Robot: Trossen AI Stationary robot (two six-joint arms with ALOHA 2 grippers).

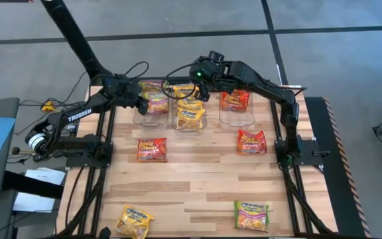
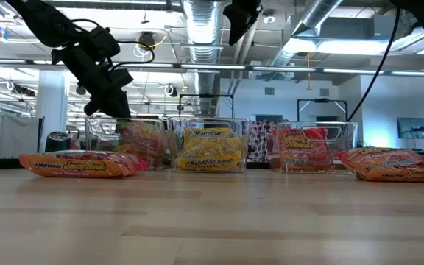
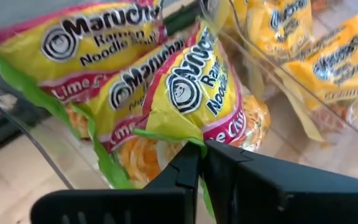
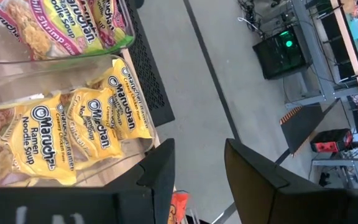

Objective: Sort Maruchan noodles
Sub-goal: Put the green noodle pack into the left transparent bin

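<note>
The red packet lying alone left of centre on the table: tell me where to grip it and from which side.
Come straight down from above onto the red packet. It lies flat on the table with bare wood all round, so nothing blocks a top approach. Pinching one crimped end seam is probably best: the middle looks puffy and the crinkly film could slip.

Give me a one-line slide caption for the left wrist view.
Left gripper shut on a green-and-pink Maruchan packet over the clear bin holding matching packets.
</note>
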